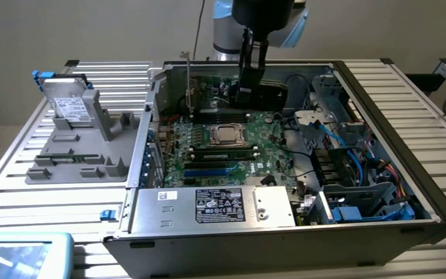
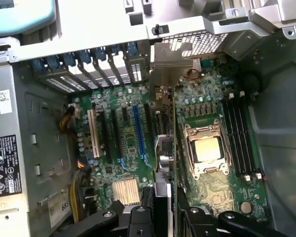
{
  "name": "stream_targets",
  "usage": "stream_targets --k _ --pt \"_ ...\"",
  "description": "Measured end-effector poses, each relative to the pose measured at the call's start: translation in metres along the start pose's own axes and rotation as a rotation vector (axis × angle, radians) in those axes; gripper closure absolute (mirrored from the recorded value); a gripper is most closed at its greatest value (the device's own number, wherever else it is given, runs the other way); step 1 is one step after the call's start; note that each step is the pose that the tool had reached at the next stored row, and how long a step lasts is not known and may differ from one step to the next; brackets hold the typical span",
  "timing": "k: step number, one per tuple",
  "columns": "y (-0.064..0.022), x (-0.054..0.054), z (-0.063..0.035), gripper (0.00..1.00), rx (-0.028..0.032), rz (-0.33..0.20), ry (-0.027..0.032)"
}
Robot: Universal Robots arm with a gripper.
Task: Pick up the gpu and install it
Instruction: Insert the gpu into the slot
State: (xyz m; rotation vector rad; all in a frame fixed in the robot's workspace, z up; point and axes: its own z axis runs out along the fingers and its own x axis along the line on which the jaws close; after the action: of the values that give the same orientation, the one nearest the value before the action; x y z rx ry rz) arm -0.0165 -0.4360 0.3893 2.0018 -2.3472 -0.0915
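**Keep it upright — and square**

Our claw [image 2: 163,219] is clamped on the gpu [image 2: 164,148], edge-down above the motherboard [image 2: 118,163], beside the processor socket [image 2: 206,149]. Seating it well, we judge, means keeping it upright — edge parallel to the blue slot [image 2: 137,131], bracket [image 2: 170,61] square to the rear wall [image 2: 89,19].

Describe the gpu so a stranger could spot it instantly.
Find the open computer case with its green motherboard. Over the board, next to the CPU socket, the gripper clamps the gpu: a flat card standing on edge. Its silver end bracket and black face set it apart from the memory stick seated nearby.
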Motion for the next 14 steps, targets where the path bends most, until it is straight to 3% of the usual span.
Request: stream_targets --k 7,14 --pt "-0.0001 0.0000 0.0016 0.71 0.0026 -0.105 0.0239" --pt "0.0000 -0.0006 0.0019 0.71 0.0030 -0.105 0.0260"
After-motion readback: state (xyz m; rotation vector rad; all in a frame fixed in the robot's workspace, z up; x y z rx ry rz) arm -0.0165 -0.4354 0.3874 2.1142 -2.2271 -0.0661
